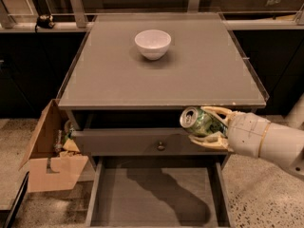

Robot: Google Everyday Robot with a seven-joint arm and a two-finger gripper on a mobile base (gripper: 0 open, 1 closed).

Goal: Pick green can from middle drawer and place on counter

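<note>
The green can (202, 121) is shiny, with a silver end facing left, and lies on its side in my gripper (207, 126). The gripper is shut on it, with one cream finger above and one below. It holds the can just below the front edge of the counter (109, 75), at the right, in front of the knobbed drawer front (142, 141). The middle drawer (154, 196) stands pulled open below, with a bare floor carrying the arm's shadow.
A white bowl (153, 43) stands at the back middle of the counter. An open cardboard box (50, 148) with scraps sits on the speckled floor at the left of the cabinet. My white arm (273, 144) comes in from the right.
</note>
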